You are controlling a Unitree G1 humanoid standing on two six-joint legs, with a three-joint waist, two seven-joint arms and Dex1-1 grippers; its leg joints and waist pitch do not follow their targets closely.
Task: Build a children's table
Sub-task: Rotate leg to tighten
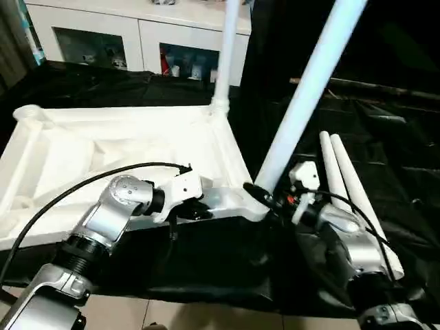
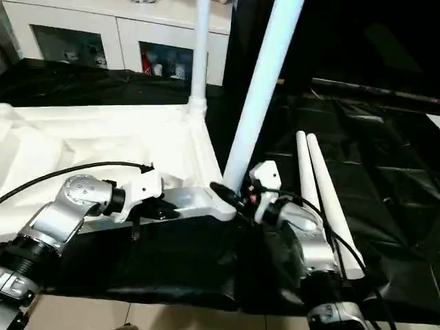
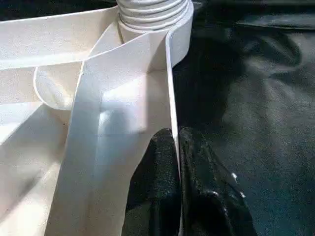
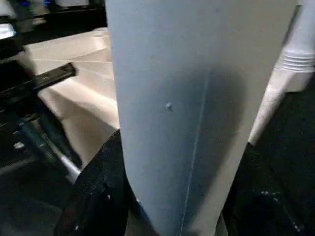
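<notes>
You are mid-way through seating a leg (image 1: 309, 89) into the near corner socket (image 1: 251, 204) of the upturned table top (image 1: 124, 148), which lies ribs-up on the black-draped worktop (image 1: 385, 137). Your right gripper (image 1: 265, 196) is clamped around that leg low down, near the socket, and the leg leans off toward the far right rather than standing straight. Bring it upright before you push or twist, so it enters square like the leg already standing (image 1: 225, 55) in the far corner. Your left gripper (image 3: 177, 147) has its fingers together, pinching the thin rim wall of the top just beside the near corner; keep that hold firm so the top does not slide or tip as you press. Two spare legs (image 1: 347, 185) lie side by side near your right arm. No brand, label or writing can be read anywhere.
</notes>
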